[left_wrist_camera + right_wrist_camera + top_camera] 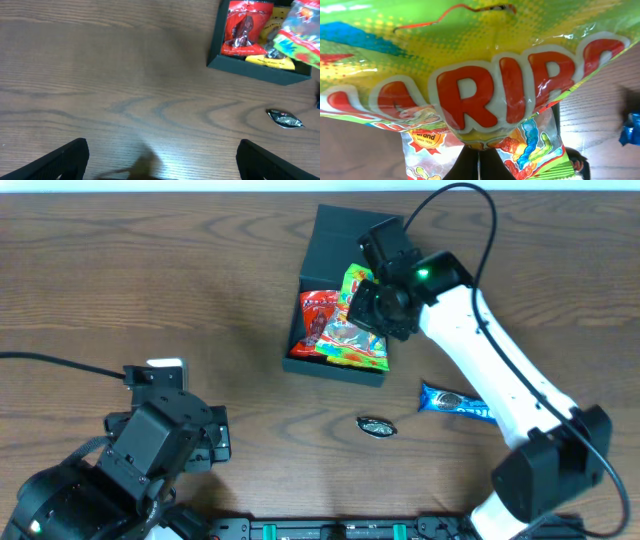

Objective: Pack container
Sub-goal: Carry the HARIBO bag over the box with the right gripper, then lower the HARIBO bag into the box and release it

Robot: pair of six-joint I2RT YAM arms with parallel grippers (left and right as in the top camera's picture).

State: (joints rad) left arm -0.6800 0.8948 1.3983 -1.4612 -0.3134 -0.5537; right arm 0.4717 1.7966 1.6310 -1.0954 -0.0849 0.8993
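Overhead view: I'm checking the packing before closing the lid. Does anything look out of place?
Two snacks lie outside the container: a blue packet to its right and a dark wrapped candy just below it. The Haribo bag, in the right gripper, lies askew across it.

Light: bright, even, from overhead; table (150, 280) uniformly lit.
Glare: pale sheen low on the table in the left wrist view; white glints on the bag (485, 100) film.
Shadows: soft and faint; dark smudge between the fingers (65, 160); thin shade along the container (335, 372) front wall.
Focus: left wrist view fairly clear, fingers clean-edged; bag lettering, very close, fairly sharp.
Overhead: clear, slightly grainy.
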